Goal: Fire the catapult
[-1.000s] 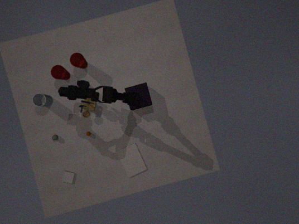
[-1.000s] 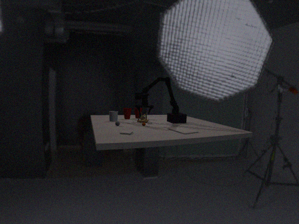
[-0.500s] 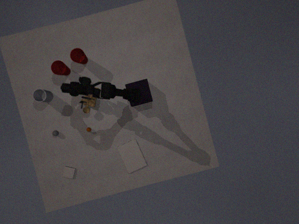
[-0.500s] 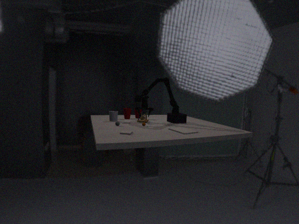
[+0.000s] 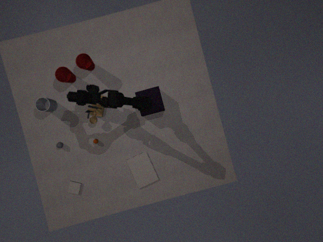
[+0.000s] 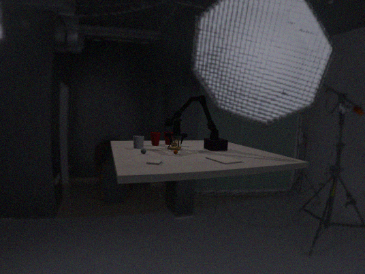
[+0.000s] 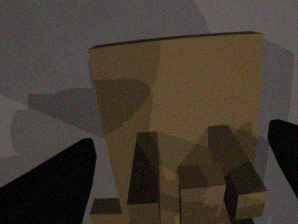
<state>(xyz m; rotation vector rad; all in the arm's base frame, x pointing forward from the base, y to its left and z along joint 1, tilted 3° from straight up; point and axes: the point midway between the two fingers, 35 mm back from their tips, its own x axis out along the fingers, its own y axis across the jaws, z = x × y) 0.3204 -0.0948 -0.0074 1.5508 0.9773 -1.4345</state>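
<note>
Over the catapult [image 5: 99, 112] [image 6: 174, 148] [image 7: 205, 85], a wide-spread gripper [image 6: 176, 135], fingers outside its base edges.

2 red cups [image 5: 62, 74] [image 6: 155, 138] near each other; flat pale slab [image 5: 143, 170] [image 6: 223, 159]; smaller pale block [image 5: 75, 187] [image 6: 154, 162].

Black, slim-jointed arm [image 5: 114, 99] [image 6: 191, 99] with dark, blunt-tipped fingers.

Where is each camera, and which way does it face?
Top: above the table, facing down; the arm shows from overhead.
Exterior: off one side of the table, looking across it; the whole arm shows.
Wrist: on the arm, facing the wooden catapult; two dark fingers show.
Top and exterior share both red cups.
</note>
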